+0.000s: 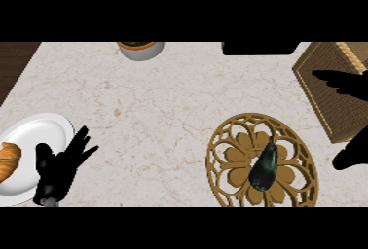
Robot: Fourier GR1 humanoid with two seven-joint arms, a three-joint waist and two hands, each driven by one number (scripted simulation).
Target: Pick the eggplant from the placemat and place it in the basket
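**Eggplant on the placemat, both hands apart from it**

Lay lengthwise on the round placemat (224, 146), the eggplant (264, 167); dark, near-black purple with a glossy sheen along one side; slender at the upper end, swelling to a rounded lower end; tilted slightly, narrow tip toward the far side of the tabletop (165, 107); rested just right of the mat's middle, across its flower-shaped cutwork. Showed golden-brown and openwork, the placemat, ringed by looping arches, its lower edge cut off by the view.

Stood at the far right, the woven basket (323, 92), tan and angular, well apart from the eggplant and partly out of view. Appeared as a black shape over and below the basket's near edge, the right hand (356, 85); touched nothing visibly; could not tell how its fingers were set.

Rested at the lower left, the left hand (61, 168), fingers straight and spread, holding nothing, just beside the rim of a white plate (43, 129); carried a croissant (9, 160) at its left side, the plate. Sat at the far edge, a grey pot (141, 48) with something green and orange inside.
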